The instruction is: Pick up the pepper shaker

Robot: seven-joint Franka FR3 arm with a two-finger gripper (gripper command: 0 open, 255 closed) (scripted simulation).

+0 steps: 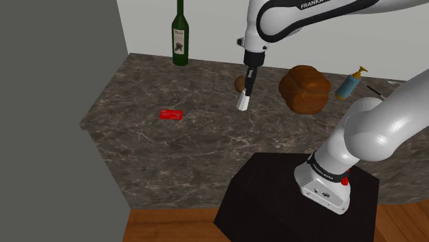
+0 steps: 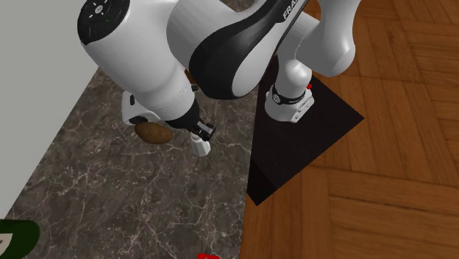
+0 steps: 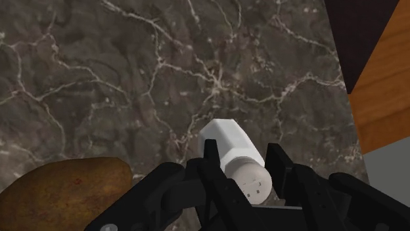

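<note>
Pepper shaker (image 3: 230, 141) first: you see it as a small white faceted body with a round speckled cap, just below the middle of the wrist view, and the gripper (image 3: 243, 164) has it. The two black fingers (image 3: 210, 157) pinch it from either side near the capped end, with no gap showing. In the shoulder view it hangs at the tip of the hand, a little above the frame's centre, its free end pointing down toward the dark marbled counter (image 1: 137, 137). In the second exterior view it sits just under the wrist, near the frame's middle, over the counter top, well in from the edge nearest the black stand (image 2: 294, 154).

So the reach and the grasp look done. The lift is less plain. The shaker is tilted in the hand and seems to float off the stone rather than stand on it, so you can judge it raised, though not by much. What is left, as far as you can tell, is to carry it clearly higher. The brown potato (image 3: 59, 187) lies just beside the hand, and the loaf (image 1: 304, 88) is near, to the right in the shoulder view.
</note>
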